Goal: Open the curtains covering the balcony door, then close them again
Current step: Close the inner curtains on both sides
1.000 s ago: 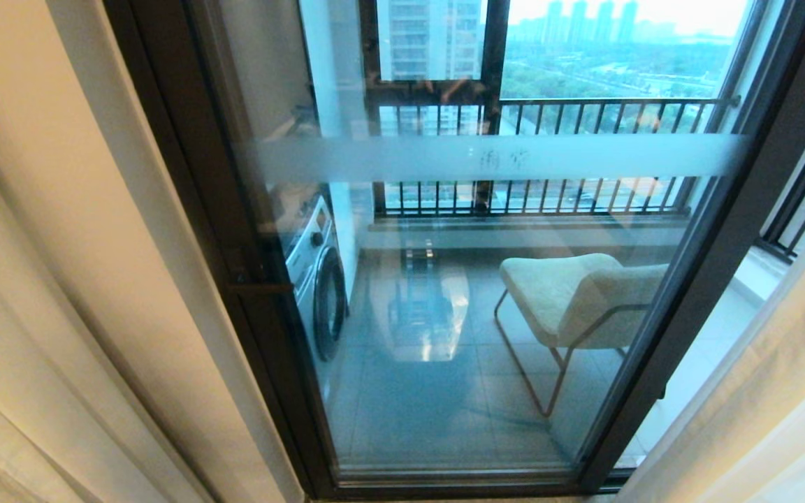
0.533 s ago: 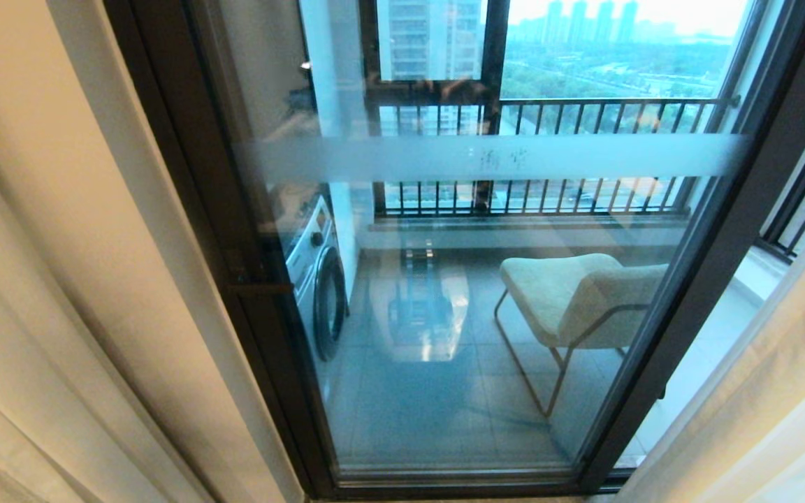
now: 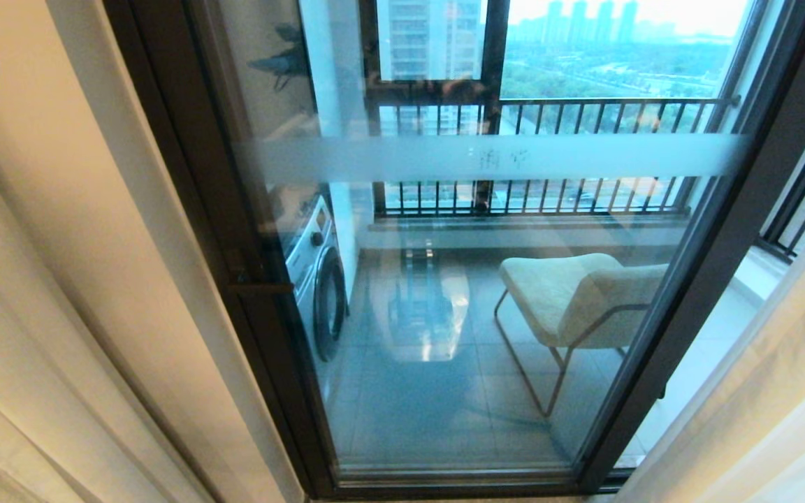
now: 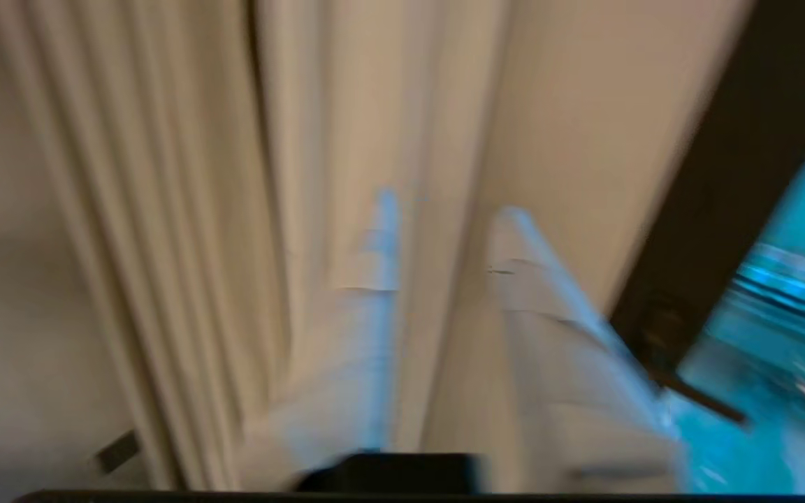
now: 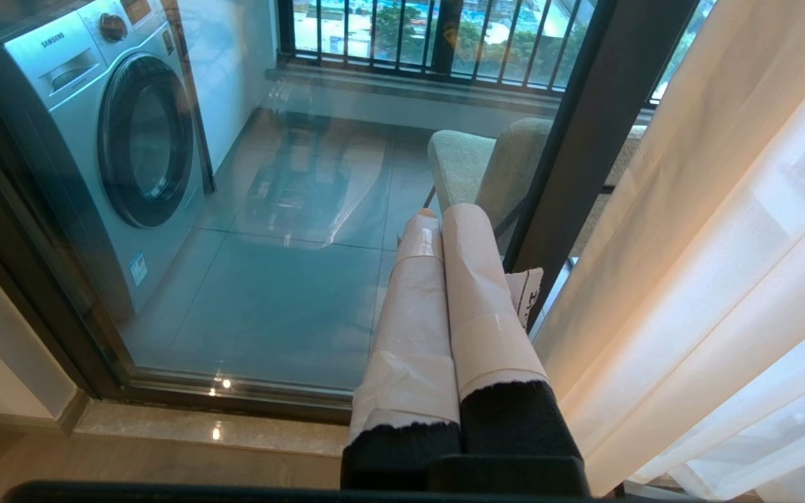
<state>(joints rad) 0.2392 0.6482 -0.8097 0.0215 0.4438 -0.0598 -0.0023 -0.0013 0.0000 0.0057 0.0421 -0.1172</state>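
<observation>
L gripper [image 4: 444, 202] reflection higher in balcony door [image 3: 444, 314] vs earlier

My head cam looks fwd and down, close to the balcony door [image 3: 444, 314]. L wrist cam faces the curtains [image 4: 186, 209], v. near. R wrist cam sits low; shares washing machine [image 5: 95, 140] and chair [image 5: 486, 168] w/ head.
</observation>
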